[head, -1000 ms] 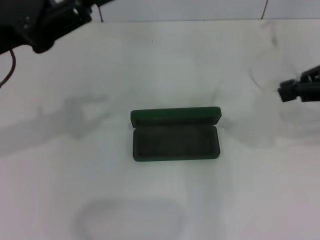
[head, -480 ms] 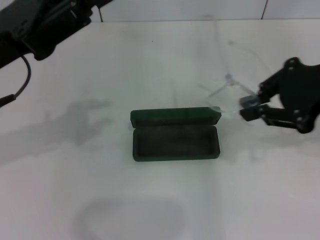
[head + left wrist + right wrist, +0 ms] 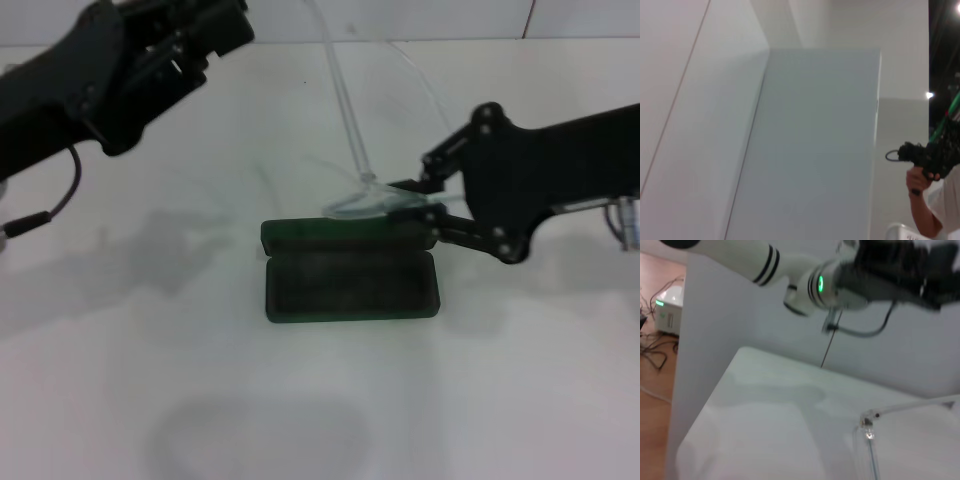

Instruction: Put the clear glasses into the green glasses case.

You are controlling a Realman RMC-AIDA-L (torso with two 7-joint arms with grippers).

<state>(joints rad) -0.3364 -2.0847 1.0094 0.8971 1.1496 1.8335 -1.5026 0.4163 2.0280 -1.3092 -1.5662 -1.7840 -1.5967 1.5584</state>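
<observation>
While right tool (image 3: 418, 212) pinches transparent plastic wraparound clear glasses (image 3: 362, 196) at frame, above raised lid of open dark green rectangular glasses case (image 3: 350, 284), arms point toward 12 o'clock. Light, springy, slippery; frame grip seems safest. Left tool (image 3: 200, 30) at 10 o'clock, state unclear.

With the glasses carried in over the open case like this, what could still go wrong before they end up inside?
1. The right claw holds the clear glasses by one end, above the raised lid of the green case, not the tray. Let go here, they would probably land on the lid or behind it.
2. The glasses' arms stand unfolded, pointing up; they may not fit, or may catch the lid on the way down.
3. The left claw is raised at the table's far left, not steadying the case.
</observation>
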